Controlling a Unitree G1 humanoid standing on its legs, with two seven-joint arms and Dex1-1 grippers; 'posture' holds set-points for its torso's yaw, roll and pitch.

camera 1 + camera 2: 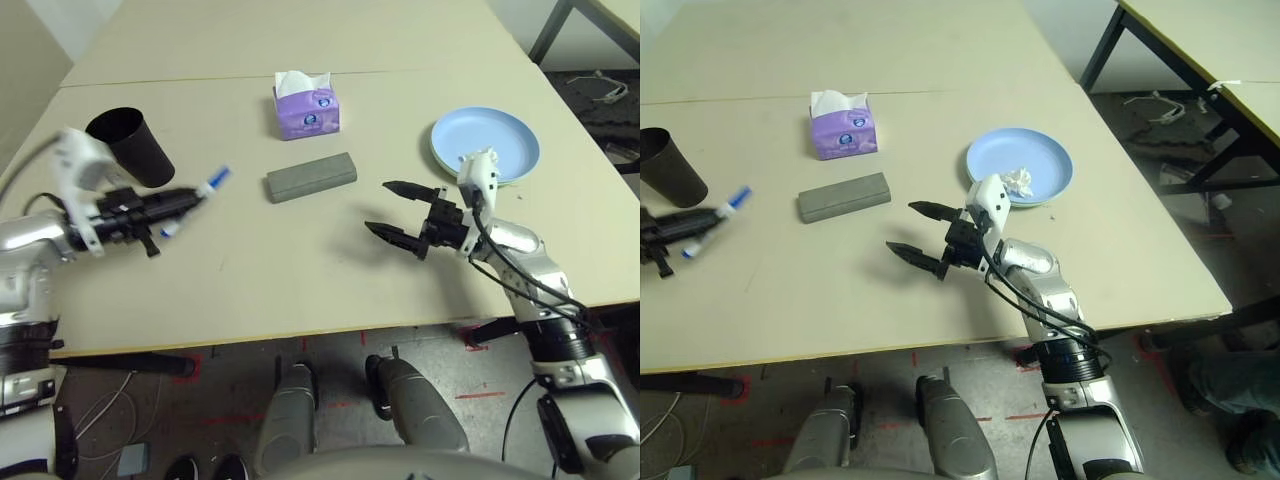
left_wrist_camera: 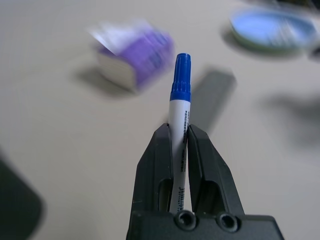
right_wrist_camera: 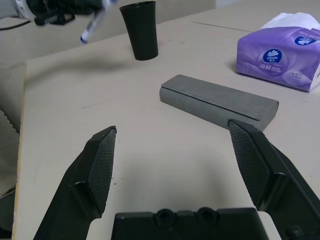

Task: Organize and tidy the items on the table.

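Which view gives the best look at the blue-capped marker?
The left wrist view: the blue-capped marker stands clamped between the left gripper fingers, cap and printed barrel plain. Both eye views show it small, poking from that gripper beside the black cup; the right wrist view catches it far off.

Near the table's right edge, a blue plate holds a crumpled tissue. The right gripper (jaws spread wide) hovers beside the grey case. Toward the far side stands the purple tissue box.
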